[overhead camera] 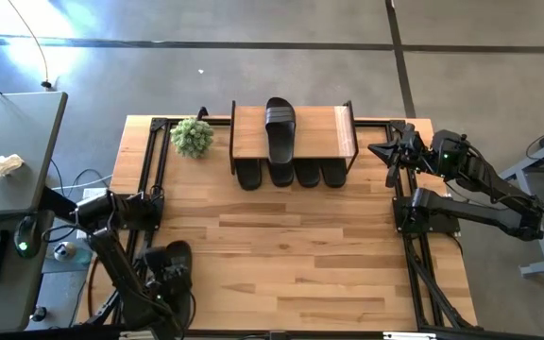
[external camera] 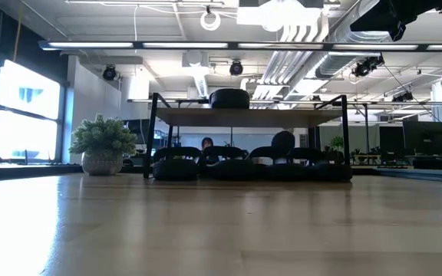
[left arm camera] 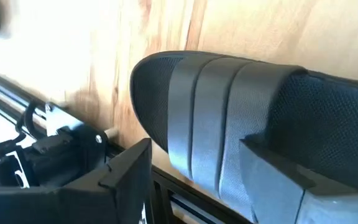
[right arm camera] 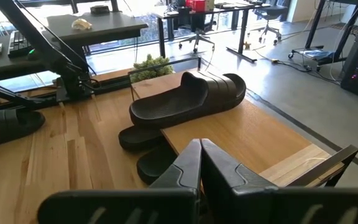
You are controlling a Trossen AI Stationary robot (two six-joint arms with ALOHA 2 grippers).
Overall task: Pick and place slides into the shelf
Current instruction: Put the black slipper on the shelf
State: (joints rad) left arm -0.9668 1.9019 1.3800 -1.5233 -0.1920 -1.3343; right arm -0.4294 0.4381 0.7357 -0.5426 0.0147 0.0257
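Wooden table point(overhead camera: 300, 255) centre (bare), slide point(overhead camera: 170, 261) at left edge.

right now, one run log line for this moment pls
left gripper: over sixth slide, near-left table corner | right gripper: shut, beside shelf | shelf: one slide on top, four beneath

A small potted plant point(overhead camera: 192, 136) stood at the wooden table's point(overhead camera: 291, 264) far edge. A crumpled white cloth point(overhead camera: 5, 166) lay on a grey side desk point(overhead camera: 17, 142).
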